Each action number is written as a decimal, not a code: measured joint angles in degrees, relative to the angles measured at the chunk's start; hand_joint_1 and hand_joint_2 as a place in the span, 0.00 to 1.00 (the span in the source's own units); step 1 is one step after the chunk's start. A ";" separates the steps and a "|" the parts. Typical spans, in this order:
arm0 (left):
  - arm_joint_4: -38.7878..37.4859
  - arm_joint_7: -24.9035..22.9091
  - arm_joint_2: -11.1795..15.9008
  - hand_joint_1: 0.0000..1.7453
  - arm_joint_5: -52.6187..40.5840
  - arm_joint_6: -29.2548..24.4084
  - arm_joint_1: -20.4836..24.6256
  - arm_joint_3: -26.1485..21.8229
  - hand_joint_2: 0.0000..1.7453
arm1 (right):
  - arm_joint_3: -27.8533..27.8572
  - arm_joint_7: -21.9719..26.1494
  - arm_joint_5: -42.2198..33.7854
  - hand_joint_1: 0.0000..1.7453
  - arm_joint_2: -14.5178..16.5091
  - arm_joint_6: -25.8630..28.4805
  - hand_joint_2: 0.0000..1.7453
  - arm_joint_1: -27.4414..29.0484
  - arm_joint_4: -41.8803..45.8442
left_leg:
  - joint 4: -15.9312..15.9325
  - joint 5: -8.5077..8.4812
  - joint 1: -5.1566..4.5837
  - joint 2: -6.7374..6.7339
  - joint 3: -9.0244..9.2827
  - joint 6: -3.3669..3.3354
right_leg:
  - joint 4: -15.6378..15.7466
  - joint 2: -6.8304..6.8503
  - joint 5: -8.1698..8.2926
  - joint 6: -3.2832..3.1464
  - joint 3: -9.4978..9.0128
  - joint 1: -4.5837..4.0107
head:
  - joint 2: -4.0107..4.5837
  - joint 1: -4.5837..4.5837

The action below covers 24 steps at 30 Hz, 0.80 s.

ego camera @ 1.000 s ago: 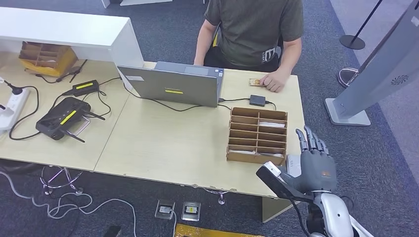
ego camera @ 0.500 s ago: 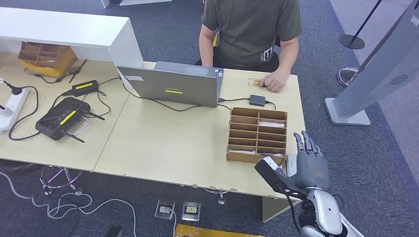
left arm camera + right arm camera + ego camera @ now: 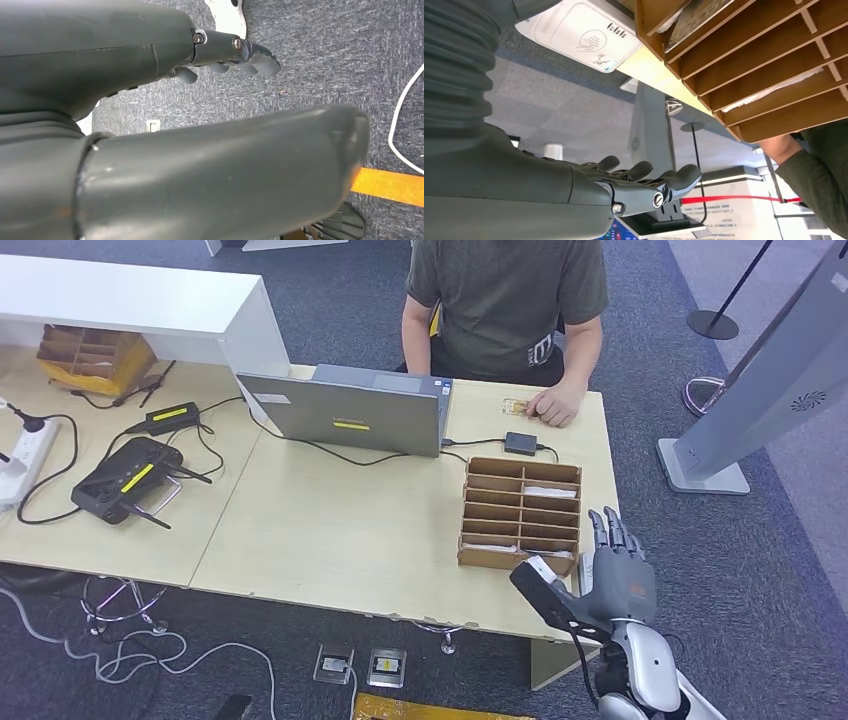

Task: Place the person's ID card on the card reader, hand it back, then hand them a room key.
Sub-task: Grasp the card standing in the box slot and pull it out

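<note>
The ID card (image 3: 516, 407) lies at the table's far edge under the person's hand (image 3: 555, 406). My right hand (image 3: 617, 566) hovers open at the table's near right corner, fingers spread, just beside the wooden slotted organizer (image 3: 522, 512). In the head view it covers most of the white card reader. The right wrist view shows the hand (image 3: 574, 185) holding nothing, with the card reader (image 3: 584, 35) and the organizer (image 3: 764, 65) close by. White cards (image 3: 548, 492) lie in some slots. My left hand (image 3: 150, 50) hangs over the carpet holding nothing, its fingers apart.
An open laptop (image 3: 350, 410) stands mid-table with a small black box (image 3: 521, 444) on a cable to its right. A black router (image 3: 128, 478), a power strip and cables lie at the left. A grey sign stand (image 3: 740, 410) rises to the right of the table.
My right hand has drifted a little left and nearer the organizer's front right corner, covering more of the card reader. The person's hand stays on the ID card.
</note>
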<state>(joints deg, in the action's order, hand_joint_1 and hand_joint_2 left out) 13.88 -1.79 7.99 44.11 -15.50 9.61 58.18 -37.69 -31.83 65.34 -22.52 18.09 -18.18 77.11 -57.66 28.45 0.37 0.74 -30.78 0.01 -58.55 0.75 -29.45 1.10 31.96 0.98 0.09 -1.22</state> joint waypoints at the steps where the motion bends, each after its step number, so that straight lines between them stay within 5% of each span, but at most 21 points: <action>1: 0.00 0.00 -0.02 0.00 -0.01 -0.01 0.01 0.00 0.00 | -0.05 0.13 0.14 0.00 0.22 0.04 1.00 -0.08 -0.33 | 0.00 0.00 0.00 0.00 0.00 0.00 | 0.00 0.00 0.00 0.00 0.00 0.00 | 0.00 0.00; 24: 0.02 -0.45 -0.39 0.00 -1.27 0.03 0.23 0.00 0.00 | -2.16 2.84 1.35 0.00 4.24 0.13 1.00 -3.09 -6.16 | 0.00 0.00 0.00 0.00 0.00 0.00 | 0.00 0.00 0.00 0.00 0.00 0.00 | 0.00 0.01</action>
<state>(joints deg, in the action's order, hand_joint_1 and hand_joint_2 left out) 13.90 -2.25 7.60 42.84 -15.47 9.84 58.18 -39.85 -28.99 66.69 -18.28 18.22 -21.26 70.95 -57.66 28.44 0.37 0.74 -30.78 0.02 -58.55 0.74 -29.45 1.10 31.96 0.98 0.09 -1.21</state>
